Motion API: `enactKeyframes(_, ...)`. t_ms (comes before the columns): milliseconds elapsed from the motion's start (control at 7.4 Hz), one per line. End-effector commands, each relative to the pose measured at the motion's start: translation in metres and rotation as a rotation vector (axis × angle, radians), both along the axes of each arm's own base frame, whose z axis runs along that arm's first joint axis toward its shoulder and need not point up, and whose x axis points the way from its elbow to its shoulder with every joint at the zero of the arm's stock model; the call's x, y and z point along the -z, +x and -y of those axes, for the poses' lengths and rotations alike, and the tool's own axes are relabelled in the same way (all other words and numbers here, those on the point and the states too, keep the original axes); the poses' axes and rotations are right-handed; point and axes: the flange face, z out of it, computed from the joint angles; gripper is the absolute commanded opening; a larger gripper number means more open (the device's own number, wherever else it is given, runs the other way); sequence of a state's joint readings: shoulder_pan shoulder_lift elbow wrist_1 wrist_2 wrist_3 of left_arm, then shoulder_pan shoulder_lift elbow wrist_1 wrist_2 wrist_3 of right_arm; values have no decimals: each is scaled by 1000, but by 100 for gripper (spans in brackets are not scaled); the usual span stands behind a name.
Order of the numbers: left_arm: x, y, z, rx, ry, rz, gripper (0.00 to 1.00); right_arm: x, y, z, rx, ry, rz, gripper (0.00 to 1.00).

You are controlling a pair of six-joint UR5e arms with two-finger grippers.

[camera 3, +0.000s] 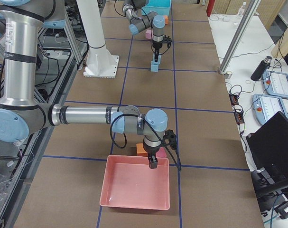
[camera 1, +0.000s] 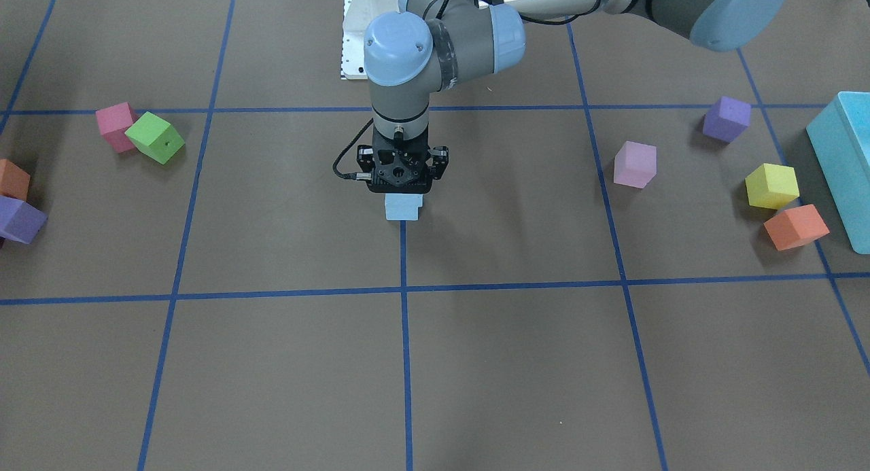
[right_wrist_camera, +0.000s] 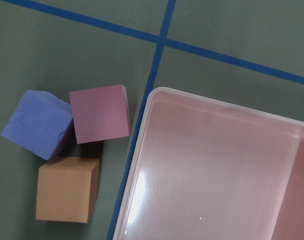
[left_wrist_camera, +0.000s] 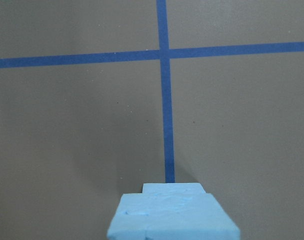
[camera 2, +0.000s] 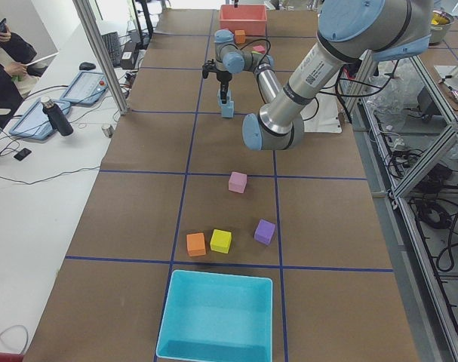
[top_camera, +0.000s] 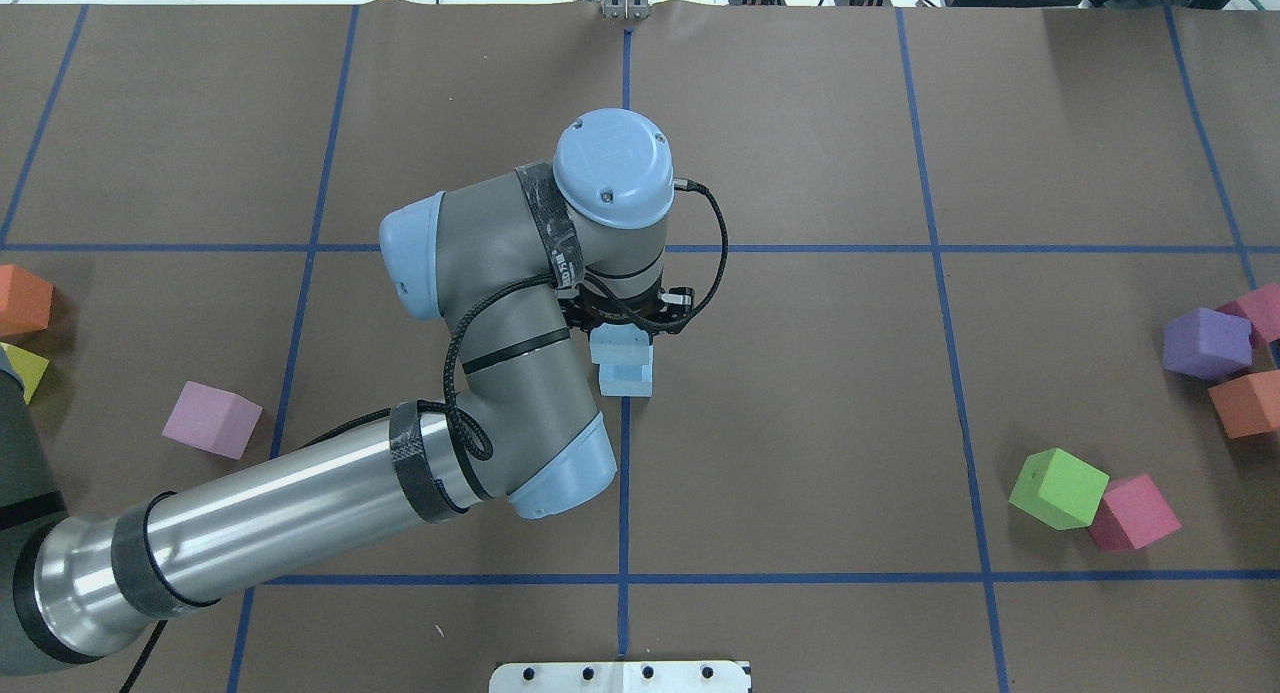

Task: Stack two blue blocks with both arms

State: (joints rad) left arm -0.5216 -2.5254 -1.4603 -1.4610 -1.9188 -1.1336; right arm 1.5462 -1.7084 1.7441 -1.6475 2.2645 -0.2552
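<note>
Two pale blue blocks are at the table's middle, on a blue tape line. The upper blue block (top_camera: 620,351) rests on or just above the lower blue block (top_camera: 629,380), slightly offset. The wrist view shows the upper block (left_wrist_camera: 172,220) close up, with the lower one (left_wrist_camera: 172,188) peeking out behind. My left gripper (top_camera: 624,331) points straight down onto the upper block and appears shut on it; its fingers are hidden by the wrist. In the front view the gripper (camera 1: 402,189) stands over the stack (camera 1: 404,207). My right gripper (camera 3: 153,164) hangs over the pink tray's edge; I cannot tell its state.
Pink (camera 1: 115,126), green (camera 1: 155,137), orange (camera 1: 13,179) and purple (camera 1: 20,219) cubes lie on one side. Pale pink (camera 1: 635,164), purple (camera 1: 726,118), yellow (camera 1: 771,185) and orange (camera 1: 795,226) cubes lie by the turquoise box (camera 1: 843,165). The pink tray (right_wrist_camera: 217,170) sits beside three cubes.
</note>
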Motion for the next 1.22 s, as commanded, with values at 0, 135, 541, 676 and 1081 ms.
enactKeyframes(0, -5, 5, -4, -10, 1, 5, 14, 1, 0, 1, -10, -7, 1, 100)
enactKeyframes(135, -6, 6, -5, -13, 0, 6, 17, 2, 0, 1, -16, -9, 0, 100)
enactKeyframes(541, -5, 10, -10, -22, 1, 4, 23, 1, 0, 1, -15, -10, 0, 100)
enactKeyframes(676, -4, 12, -14, -26, 0, 2, 24, 2, 0, 1, -15, -8, 0, 100)
enactKeyframes(1081, -4, 16, -18, -31, 12, -23, 41, 2, 0, 1, -16, -9, 0, 100)
